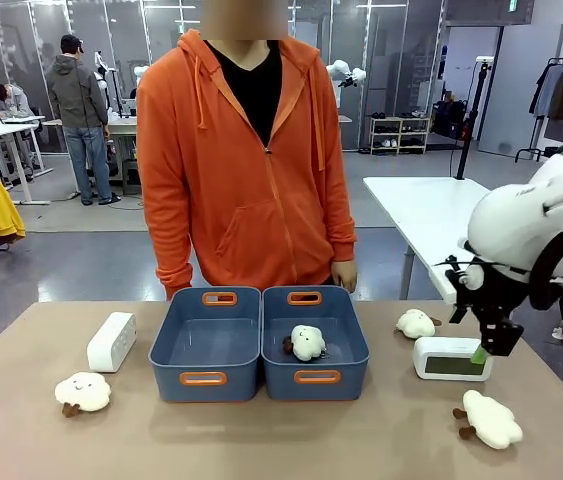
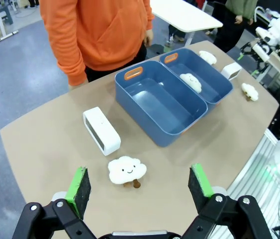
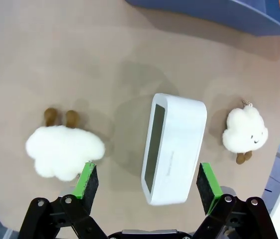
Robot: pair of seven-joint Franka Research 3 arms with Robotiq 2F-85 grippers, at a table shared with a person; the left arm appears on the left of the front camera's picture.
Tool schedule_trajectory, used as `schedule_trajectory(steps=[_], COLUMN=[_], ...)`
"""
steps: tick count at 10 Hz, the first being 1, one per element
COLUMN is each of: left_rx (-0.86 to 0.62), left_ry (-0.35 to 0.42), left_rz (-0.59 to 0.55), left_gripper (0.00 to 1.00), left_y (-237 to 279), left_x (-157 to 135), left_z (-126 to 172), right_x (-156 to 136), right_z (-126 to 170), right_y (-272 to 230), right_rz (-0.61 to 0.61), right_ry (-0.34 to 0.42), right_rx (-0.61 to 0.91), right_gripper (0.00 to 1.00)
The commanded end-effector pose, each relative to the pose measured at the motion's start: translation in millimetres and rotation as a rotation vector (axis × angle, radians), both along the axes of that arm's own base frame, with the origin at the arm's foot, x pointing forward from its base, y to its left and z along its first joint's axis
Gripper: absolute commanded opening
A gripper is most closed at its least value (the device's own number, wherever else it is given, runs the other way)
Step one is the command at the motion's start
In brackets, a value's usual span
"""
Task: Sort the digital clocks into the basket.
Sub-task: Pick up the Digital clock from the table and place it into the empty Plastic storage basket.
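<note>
Directly under right claw [image 3: 147, 175] lies a clock [image 3: 174, 147]

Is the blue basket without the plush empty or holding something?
Empty: the basket shows a bare blue floor in the front and left wrist views; nothing lies inside.
</note>
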State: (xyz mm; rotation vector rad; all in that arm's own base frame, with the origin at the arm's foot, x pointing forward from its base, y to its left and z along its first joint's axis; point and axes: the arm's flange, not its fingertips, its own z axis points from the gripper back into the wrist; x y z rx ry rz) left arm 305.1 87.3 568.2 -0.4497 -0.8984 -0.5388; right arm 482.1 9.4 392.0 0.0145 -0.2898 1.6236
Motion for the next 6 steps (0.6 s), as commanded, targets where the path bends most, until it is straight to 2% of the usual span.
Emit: schedule_trajectory(steps=[1, 2, 6], left_rx=[0.017, 0.017, 0.017], left_ry=[0.0, 0.0, 0.0], left_rz=[-0.016, -0.016, -0.016], left_gripper=[1.0, 1.0, 1.0], left_y=[0.6, 0.6, 0.6], left_x=[-0.7, -0.7, -0.7], left_z=[-0.1, -0.1, -0.1], right_x=[14.4, 23.9, 42.3], right_z=[-16.5, -24.8, -51.2], right_y=[5.0, 5.6, 6.6], right_rz=[-0.073, -0.074, -0.093], right_ry=[-0.018, -0.044, 0.017], right_rx=[0.0, 0.012, -0.001], right_gripper=[1.0, 1.0, 1.0])
